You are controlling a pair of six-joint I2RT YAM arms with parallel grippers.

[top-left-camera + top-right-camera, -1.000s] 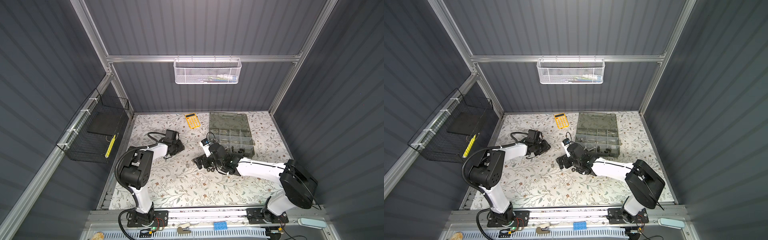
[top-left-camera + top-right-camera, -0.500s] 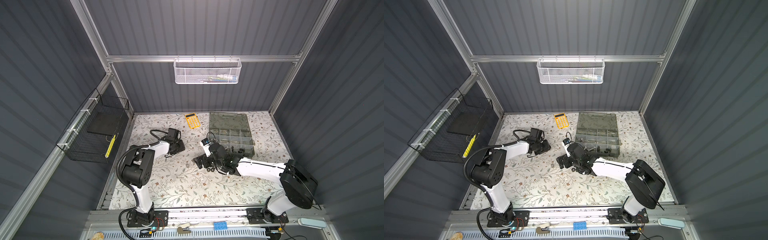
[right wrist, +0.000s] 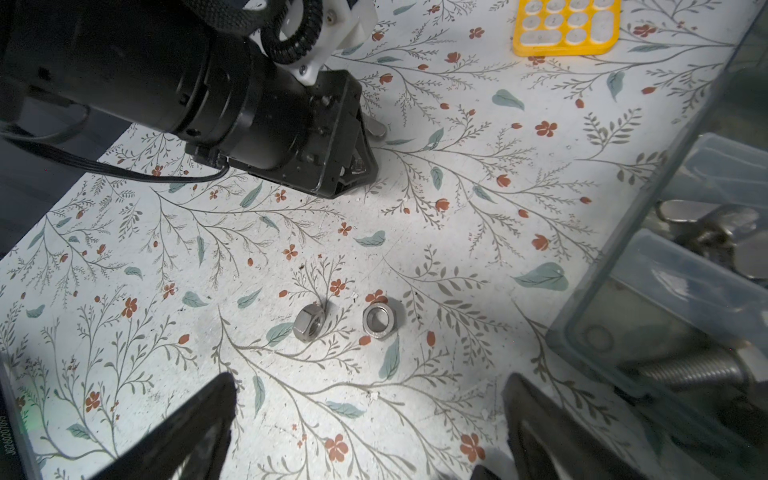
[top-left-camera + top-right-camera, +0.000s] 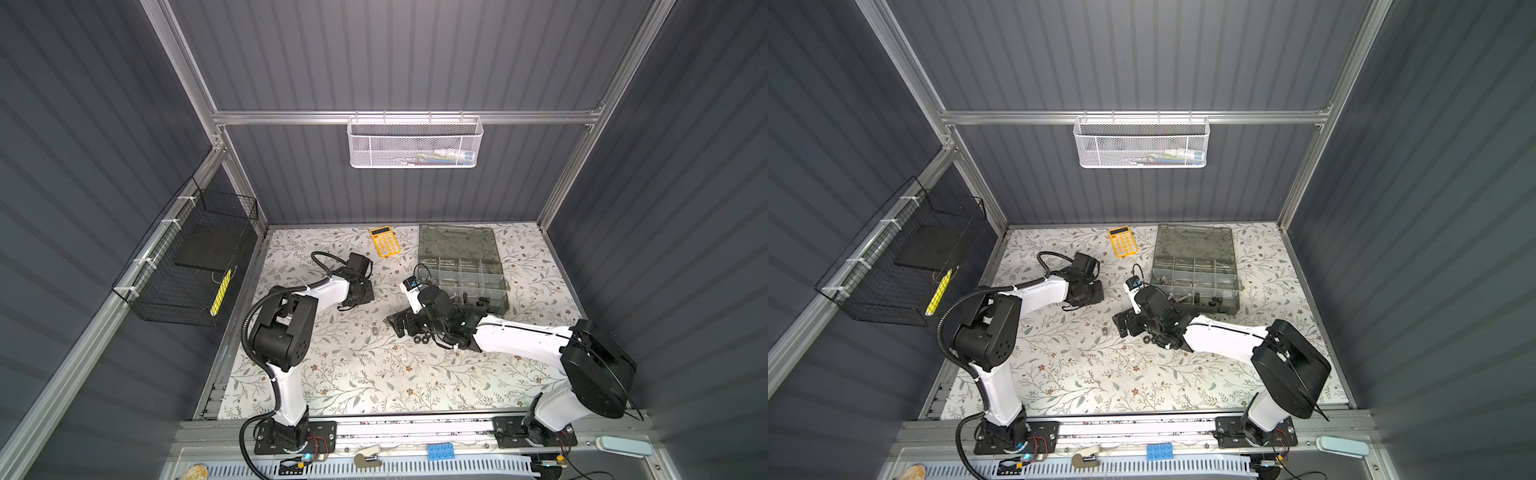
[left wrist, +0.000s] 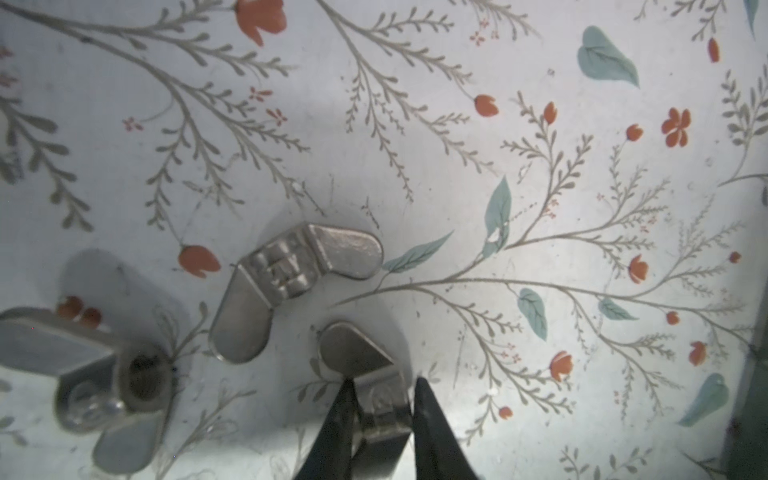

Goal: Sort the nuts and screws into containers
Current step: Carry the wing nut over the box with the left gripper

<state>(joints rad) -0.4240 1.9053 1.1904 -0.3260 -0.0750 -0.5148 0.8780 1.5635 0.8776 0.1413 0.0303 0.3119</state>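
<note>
Left gripper (image 5: 383, 399): clenched on a silver wing nut (image 5: 353, 353), one black finger on each side of the nut's body, one wing jutting ahead of the tips.
Change: over the last second the jaws had drawn in from a wider stance. In both top views the left arm had swung a little to the right, its fingertips hardly shifting.
Meaning: judged as a grasp only just made. The nut appeared to lie on the bench (image 4: 374, 374), not yet lifted.
Neighbours: two more wing nuts lay just beside the held one, the nearer (image 5: 286, 266) on its side and the farther (image 5: 104, 374) with its bore showing.
Right gripper (image 3: 374, 415): released, spread wide, as it had been a second before. Two silver hex nuts (image 3: 309, 322) lay ahead of it, untouched.
Containers: the organizer box (image 4: 457, 245) stood open just beside the right gripper and well apart from the left. One compartment (image 3: 706, 232) already held winged nuts.
Next: probably a lift and a carry across to that compartment. A grip this close to the tips might slip.
</note>
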